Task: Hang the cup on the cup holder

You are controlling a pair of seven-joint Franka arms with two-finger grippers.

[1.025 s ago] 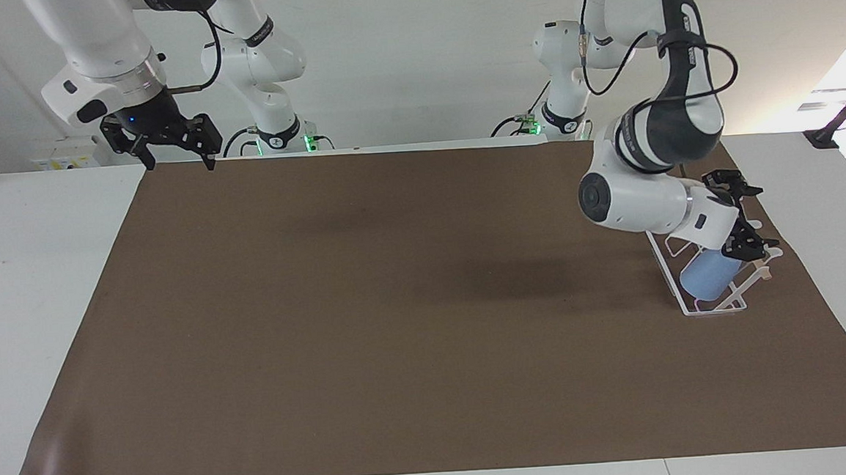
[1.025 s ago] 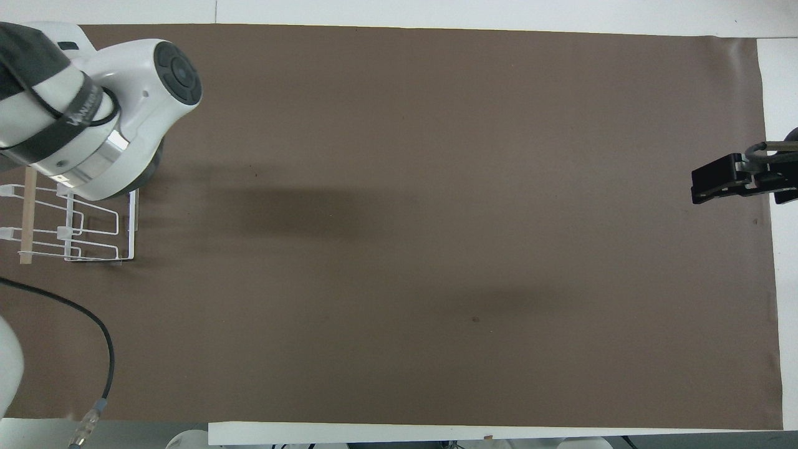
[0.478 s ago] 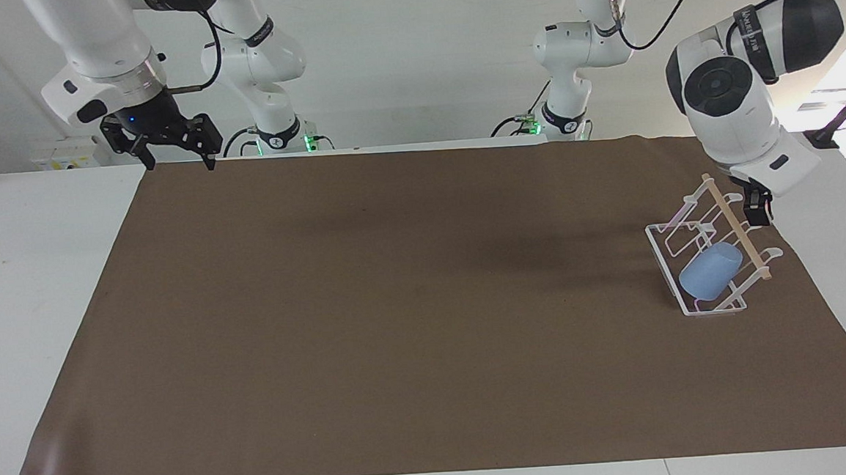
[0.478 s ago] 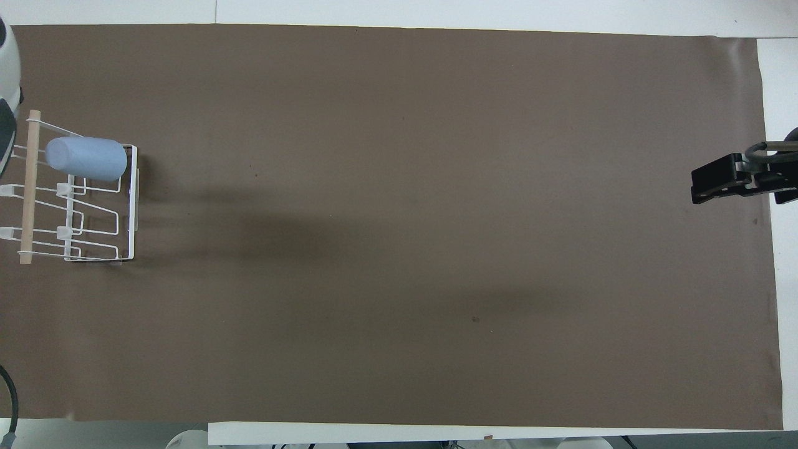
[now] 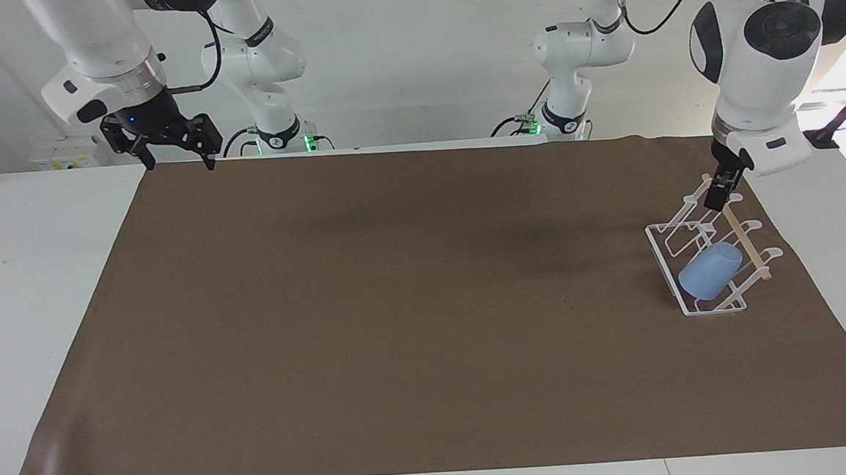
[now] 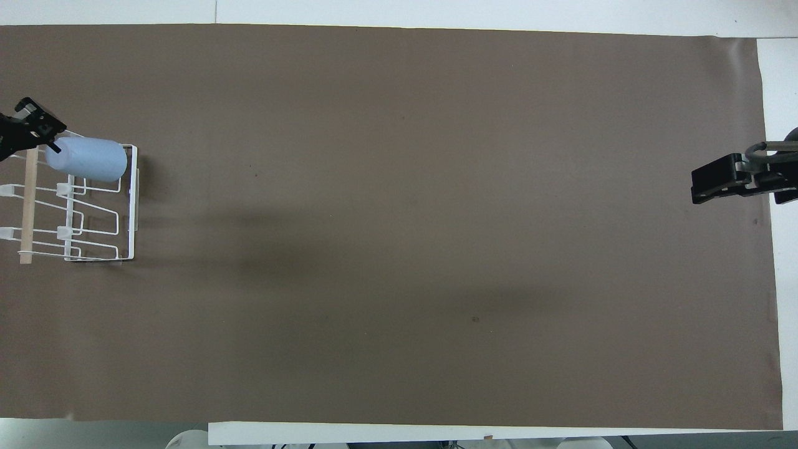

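The light blue cup [image 5: 710,271] hangs slanted on a prong of the white wire cup holder [image 5: 665,261], at the holder's end farther from the robots. Both stand at the left arm's end of the table. The cup [image 6: 87,159] and the holder [image 6: 93,243] also show in the overhead view. My left gripper [image 5: 717,201] is open and empty; it hangs over the holder's wooden rod, apart from the cup, and shows in the overhead view [image 6: 40,128]. My right gripper [image 5: 180,164] is open and empty, waiting over the mat's edge at the right arm's end [image 6: 717,181].
A brown mat [image 5: 398,305] covers most of the white table [image 5: 30,291]. The holder stands near the mat's edge at the left arm's end. Nothing else lies on the mat.
My left gripper has moved a little to the side, turning to point down. The cup stays hanging on the prong. The right arm has not moved.
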